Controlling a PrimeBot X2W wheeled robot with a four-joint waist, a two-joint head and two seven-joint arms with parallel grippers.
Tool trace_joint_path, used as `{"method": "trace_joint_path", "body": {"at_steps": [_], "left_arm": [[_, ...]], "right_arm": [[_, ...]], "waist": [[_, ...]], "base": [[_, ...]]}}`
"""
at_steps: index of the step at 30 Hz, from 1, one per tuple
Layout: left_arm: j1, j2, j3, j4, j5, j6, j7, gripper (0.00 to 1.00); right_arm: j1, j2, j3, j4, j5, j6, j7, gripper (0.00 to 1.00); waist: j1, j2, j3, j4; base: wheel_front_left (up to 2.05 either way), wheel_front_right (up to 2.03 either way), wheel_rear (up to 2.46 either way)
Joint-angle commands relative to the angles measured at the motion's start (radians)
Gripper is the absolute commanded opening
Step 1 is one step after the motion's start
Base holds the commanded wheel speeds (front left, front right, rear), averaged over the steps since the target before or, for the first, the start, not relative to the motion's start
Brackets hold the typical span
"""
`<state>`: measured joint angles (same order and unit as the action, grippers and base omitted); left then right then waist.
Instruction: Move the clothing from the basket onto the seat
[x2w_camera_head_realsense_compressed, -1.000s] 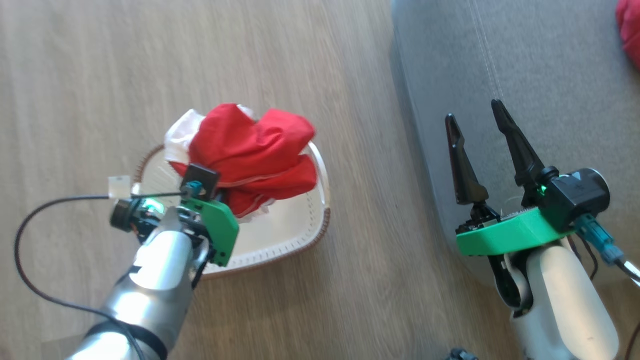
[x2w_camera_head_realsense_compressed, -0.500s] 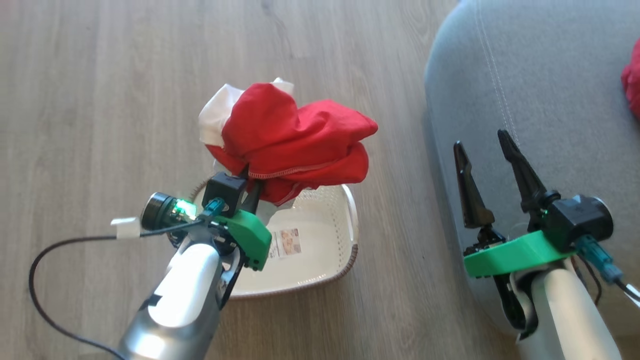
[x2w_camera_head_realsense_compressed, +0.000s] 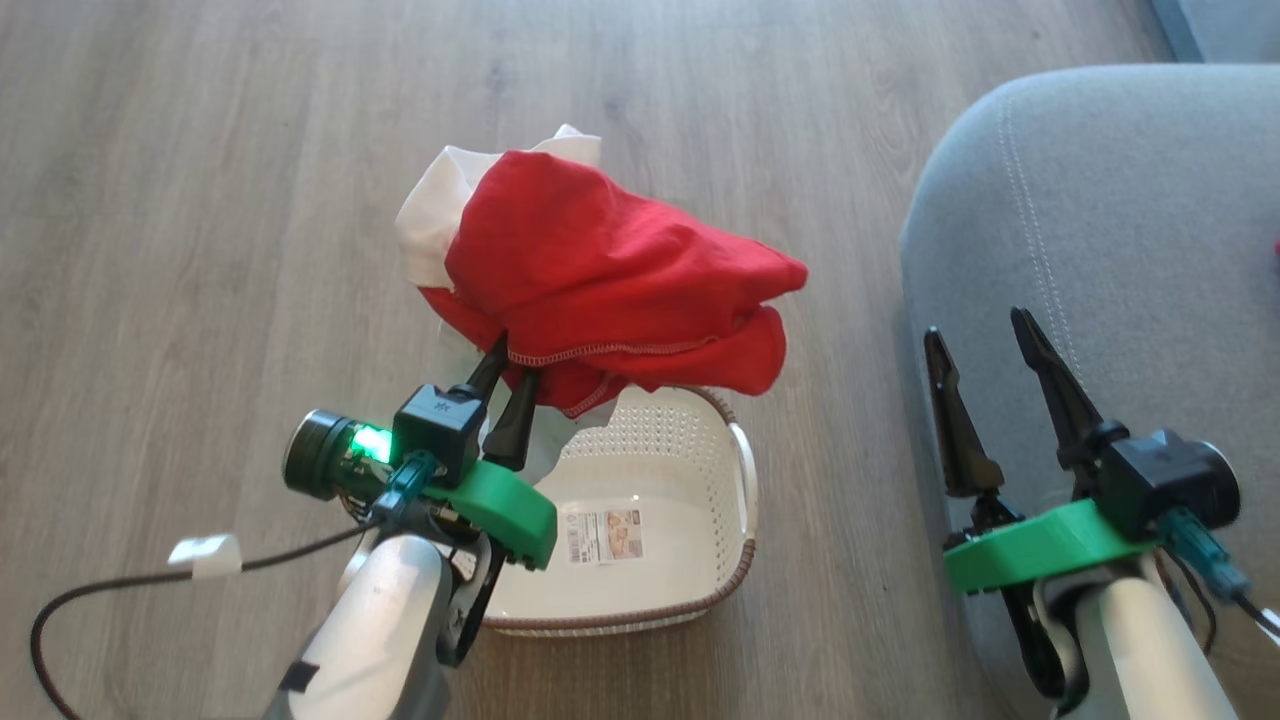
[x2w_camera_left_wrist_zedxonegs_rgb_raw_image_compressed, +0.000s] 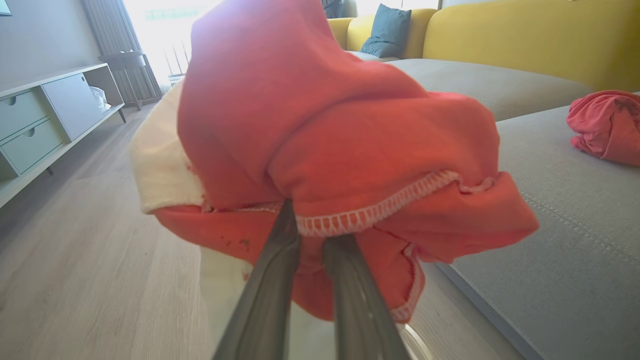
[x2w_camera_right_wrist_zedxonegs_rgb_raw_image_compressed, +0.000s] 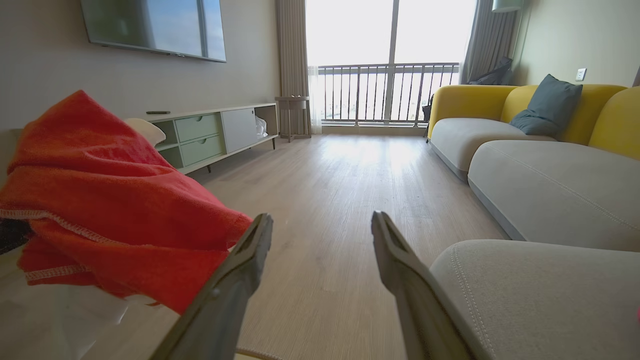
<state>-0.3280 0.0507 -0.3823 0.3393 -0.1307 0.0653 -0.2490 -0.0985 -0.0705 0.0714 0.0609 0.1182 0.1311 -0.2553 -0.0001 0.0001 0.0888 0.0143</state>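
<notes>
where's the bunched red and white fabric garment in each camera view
Head view: red and white fabric garment upper centre, above the cream perforated plastic basket.
Left wrist view: garment at centre, pinched by the left gripper.
Right wrist view: garment at the left edge.
Shared landmark: grey upholstered seat cushion, right of the garment in every view.

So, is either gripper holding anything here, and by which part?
The left gripper pinches the red clothing at its white-stitched hem; the right gripper is open, holding nothing.

Silvery-white forearms (x2w_camera_head_realsense_compressed: 380, 620) bear green brackets (x2w_camera_head_realsense_compressed: 505, 505), black camera blocks (x2w_camera_head_realsense_compressed: 440, 425), dark tapered fingers (x2w_camera_head_realsense_compressed: 955, 420), one tagged cable (x2w_camera_head_realsense_compressed: 205, 556)
</notes>
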Motion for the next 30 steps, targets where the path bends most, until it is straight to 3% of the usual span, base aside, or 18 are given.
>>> {"method": "trace_joint_path", "body": {"at_steps": [1, 18, 30], "left_arm": [[-0.014, 0.003, 0.046, -0.071, 0.006, 0.009, -0.013, 0.00], [0.039, 0.000, 0.022, -0.465, -0.013, 0.042, -0.013, 0.00], [0.101, 0.000, -0.104, -0.453, 0.052, -0.073, -0.013, 0.00]], "right_arm": [[0.010, -0.009, 0.010, -0.042, -0.008, 0.000, -0.006, 1.00], [0.055, -0.008, 0.001, -0.045, -0.010, 0.000, -0.006, 1.00], [0.070, -0.004, 0.002, -0.033, -0.013, 0.000, -0.006, 1.00]], "waist": [[0.0001, -0.0001, -0.014, 0.017], [0.0001, -0.0001, -0.045, 0.021], [0.0001, -0.0001, -0.058, 0.000]], "base": [[0.00, 0.00, 0.00], [0.00, 0.00, 0.00], [0.00, 0.00, 0.00]]}}
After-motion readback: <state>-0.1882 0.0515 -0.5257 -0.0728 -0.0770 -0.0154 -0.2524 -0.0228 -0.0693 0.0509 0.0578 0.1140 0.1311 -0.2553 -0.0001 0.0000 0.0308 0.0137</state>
